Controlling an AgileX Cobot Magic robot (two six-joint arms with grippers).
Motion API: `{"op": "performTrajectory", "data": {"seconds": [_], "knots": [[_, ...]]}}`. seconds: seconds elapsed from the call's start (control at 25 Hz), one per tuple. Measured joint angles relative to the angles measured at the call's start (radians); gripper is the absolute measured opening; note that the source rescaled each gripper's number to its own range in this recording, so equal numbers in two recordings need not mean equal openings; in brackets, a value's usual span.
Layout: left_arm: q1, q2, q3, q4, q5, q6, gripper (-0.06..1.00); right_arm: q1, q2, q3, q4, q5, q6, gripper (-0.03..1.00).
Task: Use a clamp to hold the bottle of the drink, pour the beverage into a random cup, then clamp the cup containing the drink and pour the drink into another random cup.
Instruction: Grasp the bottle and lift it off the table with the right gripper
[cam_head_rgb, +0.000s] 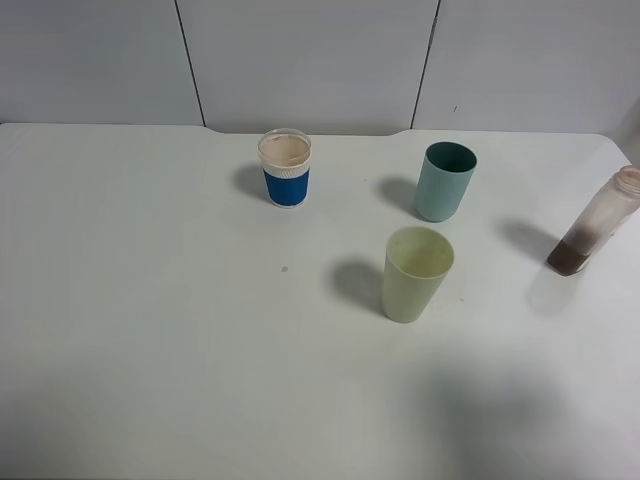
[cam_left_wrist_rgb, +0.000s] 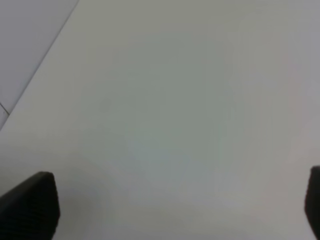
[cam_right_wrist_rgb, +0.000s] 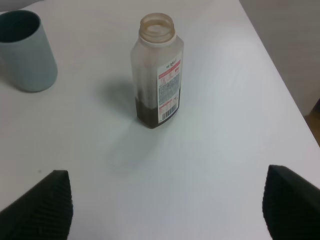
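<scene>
An uncapped clear bottle (cam_head_rgb: 596, 225) with a little dark drink at its base stands towards the table's right edge; it also shows in the right wrist view (cam_right_wrist_rgb: 156, 72). Three cups stand upright: a blue-sleeved paper cup (cam_head_rgb: 285, 168), a teal cup (cam_head_rgb: 444, 181), also in the right wrist view (cam_right_wrist_rgb: 27, 51), and a pale green cup (cam_head_rgb: 415, 273). My right gripper (cam_right_wrist_rgb: 167, 212) is open, short of the bottle, with nothing between its fingertips (cam_right_wrist_rgb: 42, 205). My left gripper (cam_left_wrist_rgb: 175, 200) is open over bare table. Neither gripper shows in the exterior high view.
The white table (cam_head_rgb: 150, 300) ends at a grey panelled wall behind the cups. The table's right edge runs well to the right of the bottle in the right wrist view (cam_right_wrist_rgb: 280, 85). A small dark speck (cam_head_rgb: 284, 268) lies left of the green cup.
</scene>
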Motion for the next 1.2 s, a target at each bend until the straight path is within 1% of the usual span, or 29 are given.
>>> {"op": "performTrajectory", "data": {"seconds": [1.2], "knots": [[0.000, 0.000, 0.000, 0.000, 0.000, 0.000, 1.00, -0.001, 0.000, 0.000, 0.000, 0.000, 0.000, 0.61]]}}
